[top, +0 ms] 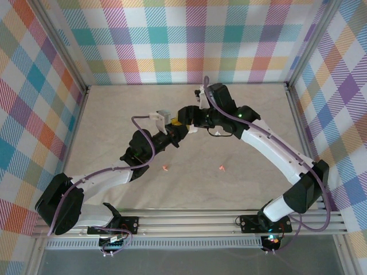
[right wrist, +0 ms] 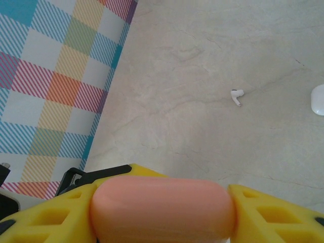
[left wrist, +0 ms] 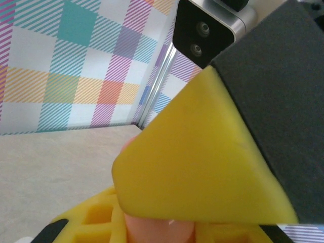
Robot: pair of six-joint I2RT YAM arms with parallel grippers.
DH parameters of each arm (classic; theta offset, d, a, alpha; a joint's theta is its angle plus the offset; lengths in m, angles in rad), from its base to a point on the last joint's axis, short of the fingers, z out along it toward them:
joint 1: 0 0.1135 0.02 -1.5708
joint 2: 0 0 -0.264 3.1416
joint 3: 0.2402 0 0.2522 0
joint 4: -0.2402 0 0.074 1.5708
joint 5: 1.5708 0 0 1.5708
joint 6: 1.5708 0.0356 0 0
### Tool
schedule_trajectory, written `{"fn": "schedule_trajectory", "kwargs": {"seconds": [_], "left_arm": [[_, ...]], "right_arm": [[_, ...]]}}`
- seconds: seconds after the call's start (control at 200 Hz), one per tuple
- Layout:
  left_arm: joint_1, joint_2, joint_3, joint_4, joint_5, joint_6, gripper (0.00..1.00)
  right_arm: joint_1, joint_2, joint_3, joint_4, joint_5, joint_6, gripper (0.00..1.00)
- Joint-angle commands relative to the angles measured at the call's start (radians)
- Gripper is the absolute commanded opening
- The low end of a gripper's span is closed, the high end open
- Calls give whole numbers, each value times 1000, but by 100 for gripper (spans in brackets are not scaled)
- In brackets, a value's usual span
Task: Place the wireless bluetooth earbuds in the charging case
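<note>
Starting on the left: the left gripper (top: 172, 133) is up mid-table, nose to nose with the other one. In its wrist view something pink sits low between its yellow fingers (left wrist: 93, 218). I honestly can't tell whether it's clamped on that or just parked around it. Down on the table (top: 114, 114), nearer the arm bases, lie a salmon-pink earbud (top: 165, 167) and a second salmon-pink earbud (top: 220, 167), well apart, both in open space. Those things look feather-light, hard and slick, with a rounded head and a skinny stem. My guess is you pinch across the head or stem from straight above, gently, or they'll squirt out sideways. The right gripper (right wrist: 162, 202) is closed snugly on the salmon-pink case (right wrist: 162, 215), pads on both ends. It's a smooth pebble shape, so it could twist if nudged. Whether the lid is open, I can't see. Further right in that wrist view there's a white earbud (right wrist: 236, 96) on bare table with a white case (right wrist: 318, 99) near it at the picture's edge. There's plenty of room around the pink buds. The plaid walls (top: 34, 114) fence in three sides but are far off, so the real crowding is the two grippers themselves.
</note>
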Motion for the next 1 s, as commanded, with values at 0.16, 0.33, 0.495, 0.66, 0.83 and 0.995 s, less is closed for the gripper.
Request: {"fn": "schedule_trajectory", "kwargs": {"seconds": [0.16, 0.33, 0.495, 0.66, 0.83, 0.995], "left_arm": [[94, -49, 29, 6, 56, -175, 7], [192, -77, 52, 18, 217, -285, 6], [227, -114, 81, 9, 315, -338, 5], [231, -138, 97, 18, 355, -392, 5], [231, -121, 109, 112, 381, -504, 4], [231, -88, 128, 165, 398, -573, 4]], "right_arm": [[-89, -173, -106, 170, -102, 6, 57], [-187, -239, -220, 346, -292, 80, 57], [-199, -247, -240, 437, -396, 94, 68], [-199, -235, -262, 575, -481, 135, 67], [-198, -206, -309, 745, -546, 225, 62], [-189, -186, -311, 830, -593, 268, 60]]}}
